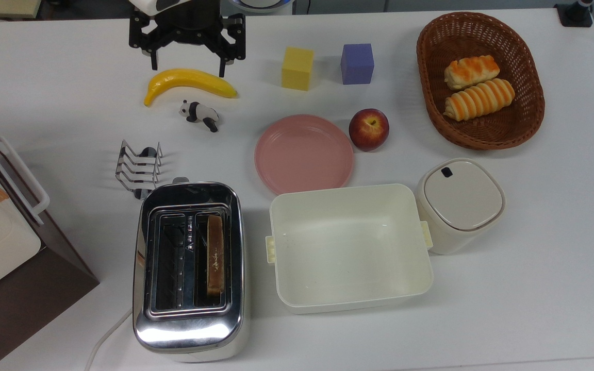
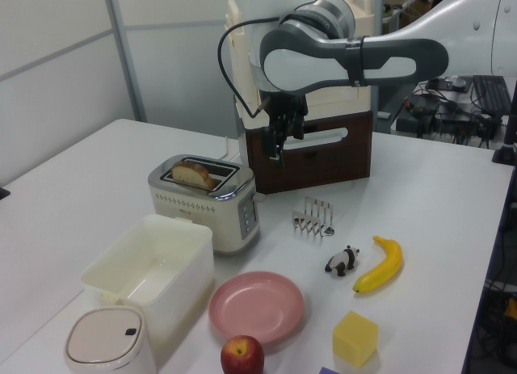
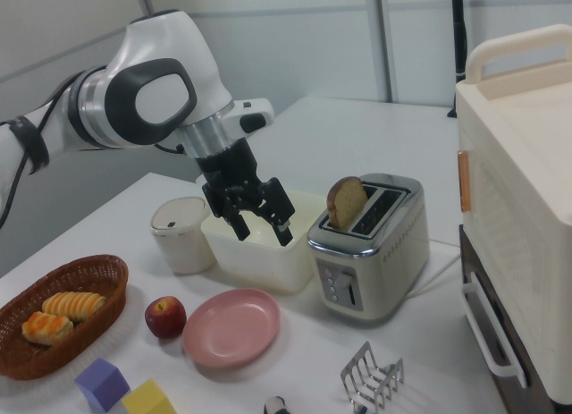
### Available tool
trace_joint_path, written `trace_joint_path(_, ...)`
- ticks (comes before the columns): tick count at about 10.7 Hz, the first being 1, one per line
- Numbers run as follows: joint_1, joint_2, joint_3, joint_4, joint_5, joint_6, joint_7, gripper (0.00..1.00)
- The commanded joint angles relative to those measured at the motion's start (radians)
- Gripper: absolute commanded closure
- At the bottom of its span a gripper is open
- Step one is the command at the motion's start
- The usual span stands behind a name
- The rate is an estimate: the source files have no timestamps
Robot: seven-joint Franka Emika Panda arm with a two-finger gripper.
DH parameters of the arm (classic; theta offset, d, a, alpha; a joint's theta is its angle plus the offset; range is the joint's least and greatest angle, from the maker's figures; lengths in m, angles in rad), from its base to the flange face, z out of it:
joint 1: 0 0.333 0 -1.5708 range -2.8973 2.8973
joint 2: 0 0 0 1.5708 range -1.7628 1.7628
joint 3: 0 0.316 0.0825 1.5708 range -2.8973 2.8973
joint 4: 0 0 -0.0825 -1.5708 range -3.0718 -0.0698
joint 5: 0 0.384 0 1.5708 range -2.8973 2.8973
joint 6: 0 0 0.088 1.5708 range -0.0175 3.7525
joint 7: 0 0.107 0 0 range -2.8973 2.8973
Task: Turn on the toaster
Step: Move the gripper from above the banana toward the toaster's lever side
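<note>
- Chrome toaster (image 1: 188,268) stands at the near left of the white table (image 1: 534,288) in the top view, a bread slice (image 1: 215,254) upright in its right-hand slot.
- Gripper (image 1: 187,64) hangs in the air at the far edge, above the banana (image 1: 190,83), fingers spread wide and holding nothing.
- Wire toast rack (image 1: 138,169) sits just beyond the toaster; the cream tub (image 1: 348,247) lies just to its right.

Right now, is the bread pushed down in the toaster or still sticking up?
Sticking up. In the right view the bread slice stands well above the toaster top, in one slot; the other slot looks empty.
</note>
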Motion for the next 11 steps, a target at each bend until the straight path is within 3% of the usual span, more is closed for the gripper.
trace_joint_path(1, -0.013, -0.033, -0.019, -0.017, 0.013, 0.019, 0.022, 0.0)
trace_joint_path(9, -0.021, -0.031, -0.031, -0.017, 0.066, 0.047, 0.017, 0.0)
trace_joint_path(10, -0.021, -0.027, -0.029, -0.017, 0.07, 0.054, 0.011, 0.4)
trace_joint_path(11, -0.023, -0.027, -0.031, -0.019, 0.093, 0.079, 0.009, 0.95)
